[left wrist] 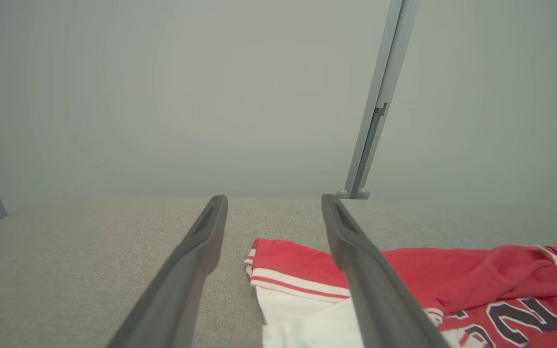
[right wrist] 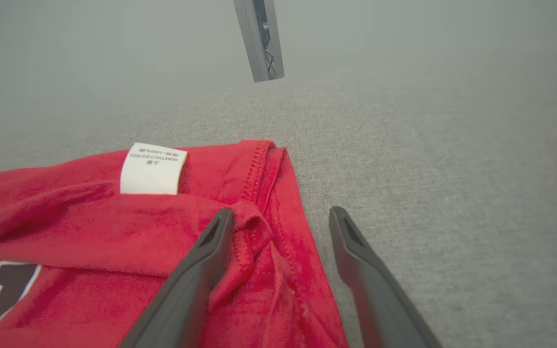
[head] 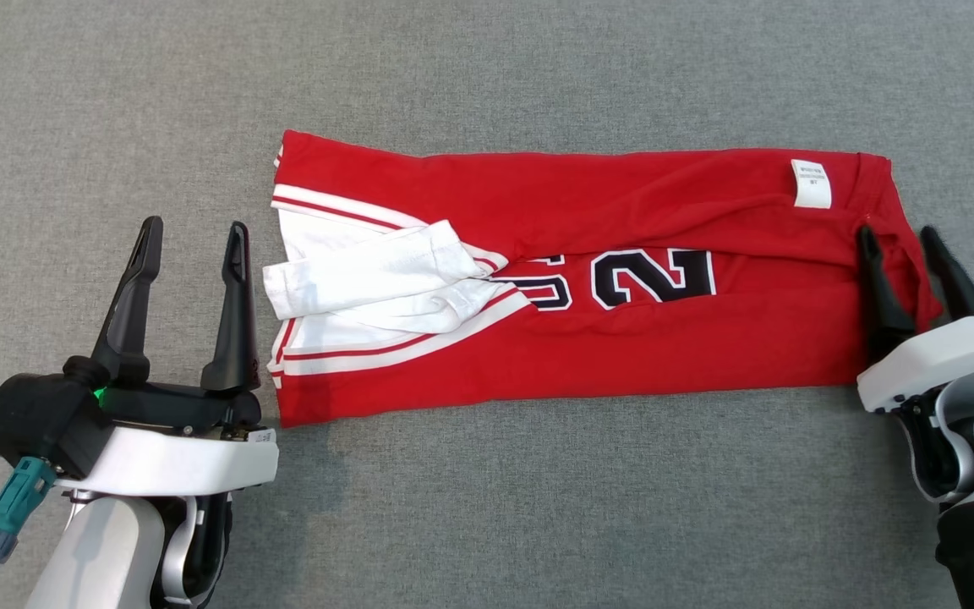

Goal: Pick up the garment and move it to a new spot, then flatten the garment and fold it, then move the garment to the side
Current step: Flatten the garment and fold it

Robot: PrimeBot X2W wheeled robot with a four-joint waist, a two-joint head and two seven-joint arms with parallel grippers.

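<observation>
jersey: red knit jersey (head: 622, 338) folded into a long band on the grey woven surface (head: 487, 507); long axis left-right, white sleeves toward the robot's left.
left gripper (head: 194, 230): spread wide, empty, just beside the sleeves.
right gripper (head: 898, 235): spread wide, straddling the jersey's right edge, pinching nothing.
right wrist view: stitched seam, printed white care label (right wrist: 153, 169).
left wrist view: grey metal post (left wrist: 380, 106) beyond the surface.

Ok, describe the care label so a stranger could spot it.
A red jersey lies folded on the grey surface. At its end by the right gripper, near the far edge, sits the label. It is a small white rectangle with fine print, unlike the white sleeve at the opposite end.
</observation>
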